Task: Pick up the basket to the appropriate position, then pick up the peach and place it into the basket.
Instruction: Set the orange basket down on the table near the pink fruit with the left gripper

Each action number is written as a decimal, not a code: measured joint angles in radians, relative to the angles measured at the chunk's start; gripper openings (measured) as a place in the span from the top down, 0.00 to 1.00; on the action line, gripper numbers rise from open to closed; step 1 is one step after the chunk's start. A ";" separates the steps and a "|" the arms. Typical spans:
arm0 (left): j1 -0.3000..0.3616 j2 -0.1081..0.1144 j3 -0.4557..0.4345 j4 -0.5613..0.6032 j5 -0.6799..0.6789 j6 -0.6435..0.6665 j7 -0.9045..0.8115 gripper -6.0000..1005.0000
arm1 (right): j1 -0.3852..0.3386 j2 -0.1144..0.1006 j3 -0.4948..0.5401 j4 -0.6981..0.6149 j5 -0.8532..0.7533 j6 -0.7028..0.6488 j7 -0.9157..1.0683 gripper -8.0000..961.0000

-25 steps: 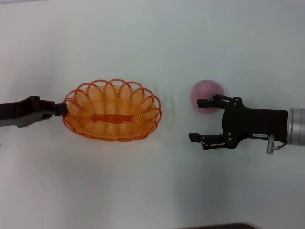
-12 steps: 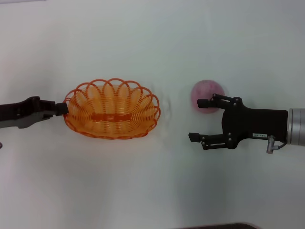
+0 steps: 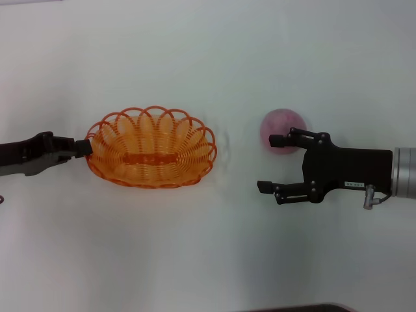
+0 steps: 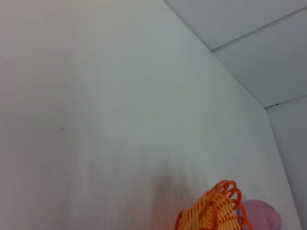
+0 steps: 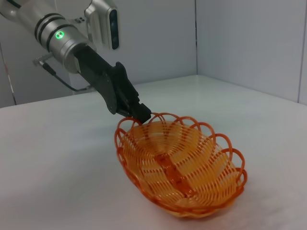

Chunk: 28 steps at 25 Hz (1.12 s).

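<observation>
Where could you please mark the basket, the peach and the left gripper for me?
basket [image 3: 151, 158]: head view, on its woven floor.
peach [image 3: 281, 123]: head view, on its upper fuzzy surface.
left gripper [image 3: 83, 148]: head view, at its tip on the basket's rim.

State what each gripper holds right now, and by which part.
The left gripper is shut on the basket, pinching its looped rim at the end nearest that arm. The right gripper is open and holds nothing, beside the peach.
</observation>
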 joint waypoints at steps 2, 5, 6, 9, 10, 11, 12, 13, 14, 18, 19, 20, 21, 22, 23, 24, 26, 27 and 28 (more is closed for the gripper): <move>0.001 0.000 0.002 0.000 -0.001 0.002 -0.001 0.96 | 0.000 0.000 0.000 0.000 0.000 0.000 0.000 0.00; 0.001 0.001 0.002 -0.012 -0.001 0.003 -0.009 0.96 | 0.000 0.000 0.000 0.000 0.000 0.000 -0.001 0.00; 0.001 0.002 0.001 -0.015 -0.001 0.003 -0.009 0.93 | 0.000 0.000 0.000 0.000 0.000 0.000 -0.001 0.00; 0.001 0.004 -0.001 -0.020 -0.001 0.002 -0.011 0.87 | 0.000 0.000 0.000 0.000 0.000 0.000 -0.002 0.00; 0.001 0.004 -0.003 -0.020 -0.001 0.002 -0.013 0.84 | 0.000 0.000 0.000 0.000 0.000 0.000 -0.002 0.00; 0.001 0.004 -0.006 -0.021 -0.001 0.002 -0.013 0.82 | 0.000 0.000 0.000 0.000 0.000 0.000 -0.002 0.00; 0.001 0.004 -0.010 -0.021 -0.002 0.001 -0.014 0.77 | 0.000 0.000 0.000 0.000 0.000 0.000 -0.002 0.00; 0.002 0.004 -0.013 -0.020 -0.004 0.001 -0.013 0.73 | 0.000 0.000 0.000 0.000 0.000 0.000 -0.002 0.00; 0.004 0.004 -0.014 -0.018 -0.007 0.000 -0.012 0.69 | 0.000 0.000 0.000 0.000 0.000 0.000 -0.002 0.00; 0.011 0.006 -0.014 -0.007 -0.012 -0.012 -0.004 0.55 | 0.000 0.000 0.000 0.000 0.000 0.000 -0.002 0.00; 0.012 0.006 -0.012 -0.004 -0.012 -0.019 -0.003 0.53 | 0.000 0.000 0.000 0.000 0.000 0.000 -0.002 0.00; 0.012 0.006 -0.010 -0.001 -0.010 -0.023 -0.003 0.51 | 0.000 0.000 0.000 0.000 0.000 0.000 -0.002 0.00; 0.013 0.006 -0.008 0.000 -0.008 -0.026 -0.003 0.48 | 0.000 0.000 0.000 0.000 0.000 0.000 -0.002 0.00; 0.013 0.006 -0.007 0.001 -0.007 -0.028 -0.002 0.46 | 0.000 0.001 0.000 0.000 0.000 0.000 -0.002 0.00; 0.013 0.007 -0.006 0.003 -0.006 -0.029 -0.002 0.44 | 0.000 0.001 0.000 0.000 0.000 -0.001 -0.002 0.00; 0.013 0.007 -0.005 0.007 -0.005 -0.029 -0.002 0.42 | 0.000 0.001 0.000 0.000 0.000 -0.001 -0.002 0.00; 0.014 0.007 0.001 0.020 -0.005 -0.033 -0.002 0.37 | 0.000 0.002 0.000 0.000 0.000 -0.001 -0.002 0.00; 0.015 0.007 0.004 0.027 -0.005 -0.038 -0.002 0.35 | 0.000 0.002 0.000 0.000 0.000 -0.001 -0.002 0.00; 0.018 0.007 0.015 0.044 -0.004 -0.047 0.000 0.31 | 0.000 0.002 0.000 0.000 0.000 -0.001 -0.002 0.00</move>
